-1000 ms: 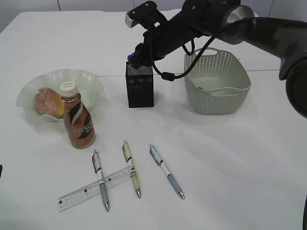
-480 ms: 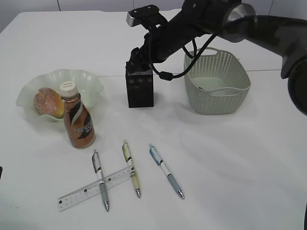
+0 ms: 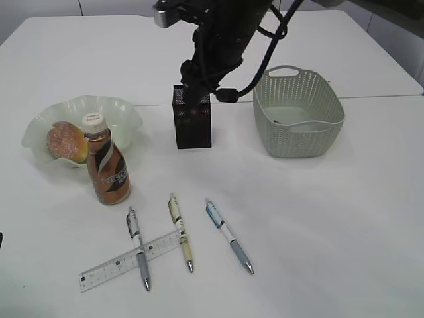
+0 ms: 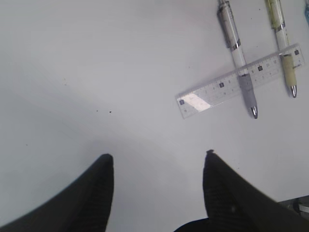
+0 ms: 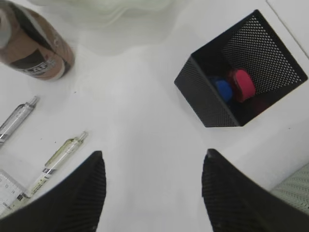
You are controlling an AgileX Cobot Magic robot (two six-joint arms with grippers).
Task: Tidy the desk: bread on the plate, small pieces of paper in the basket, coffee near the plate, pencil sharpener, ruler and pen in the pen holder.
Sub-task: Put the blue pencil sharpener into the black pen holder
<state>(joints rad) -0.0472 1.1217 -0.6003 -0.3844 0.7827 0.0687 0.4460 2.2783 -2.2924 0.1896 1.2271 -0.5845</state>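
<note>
The pen holder (image 5: 241,82), upper right of the right wrist frame, contains a blue and a red piece (image 5: 241,85). The right gripper (image 5: 152,164) stands open and empty, fingers (image 5: 94,183) at the bottom edge; the holder lies above and right of them, clear of contact. The left gripper (image 4: 157,162) is likewise open and empty. Judgement: next step is a pen or the ruler (image 4: 241,87). The ruler, upper right of the left wrist frame, lies under two pens (image 4: 236,48); lift a pen first, gripping mid-barrel.
</note>
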